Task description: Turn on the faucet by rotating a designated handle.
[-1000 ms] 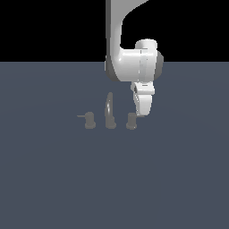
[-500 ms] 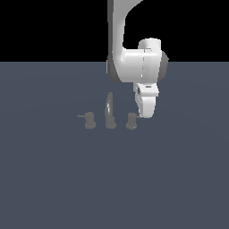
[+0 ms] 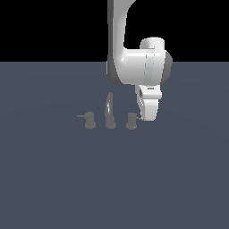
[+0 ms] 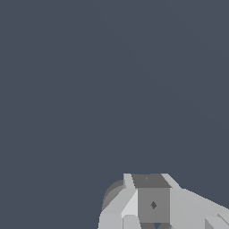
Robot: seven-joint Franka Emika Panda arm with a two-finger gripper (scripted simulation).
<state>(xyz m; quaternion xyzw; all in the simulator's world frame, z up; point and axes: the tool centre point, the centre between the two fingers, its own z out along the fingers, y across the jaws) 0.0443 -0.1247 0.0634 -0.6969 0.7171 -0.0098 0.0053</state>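
The faucet stands on the grey floor in the exterior view, with its tall curved spout (image 3: 109,112) in the middle. The handle (image 3: 131,120) is the stubby knob on the exterior view's right; its thin lever points right, toward my gripper. My gripper (image 3: 147,114) hangs just to the right of the handle, with its tips at the lever's end and its fingers looking pressed together, holding nothing. The twin knob (image 3: 89,120), with its lever pointing left, stands apart on the other side. In the wrist view, a grey knob (image 4: 114,197) shows partly behind my fingers (image 4: 153,205).
The flat dark grey floor (image 3: 112,179) spreads out around the faucet. The white arm (image 3: 134,67) comes down from above, behind the spout and to its right.
My gripper has moved a little toward the exterior view's right and slightly lower, beside the handle. The handle's lever has tilted slightly down; the other faucet parts look unmoved.
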